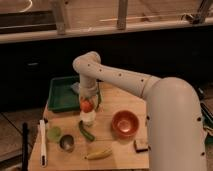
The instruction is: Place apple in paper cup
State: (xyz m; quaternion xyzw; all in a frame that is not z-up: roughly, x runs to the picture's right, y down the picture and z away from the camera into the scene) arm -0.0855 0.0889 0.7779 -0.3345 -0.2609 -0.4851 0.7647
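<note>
One gripper [87, 99] only, pointing straight down off the end of the white arm [120, 77], over the left-middle of the bench [122, 156], nearer the left edge than the right. Directly beneath it is the apple [87, 106], and directly beneath that the paper cup [88, 119], all three stacked on one vertical line. The apple looks to be at the cup's mouth, touching or just above the rim. Whether the gripper is clamped on the fruit or has let go I cannot tell. Judgement: this is the seating step. The fruit is about as wide as the mouth, so it wants to go down dead centre and slowly. Any sideways push would likely tip so light a cup. Release should come only once the rim bears the weight, then a straight lift clear, no sweep. Nearest hazard is the long green vegetable [86, 132], lying just beside the cup's base toward the near edge. The orange bowl [114, 125] stands near on the right-edge side. A green tray [62, 97] fills the far-left corner behind the gripper. A pale green round object [53, 133] and a grey round object [67, 143] sit toward the near-left corner, with a banana [98, 154] along the near edge. Hard to make out: the contact between apple and rim, the gripper's working end behind the wrist and fruit, the cup's footing, and part of the tray hidden by the arm.
</note>
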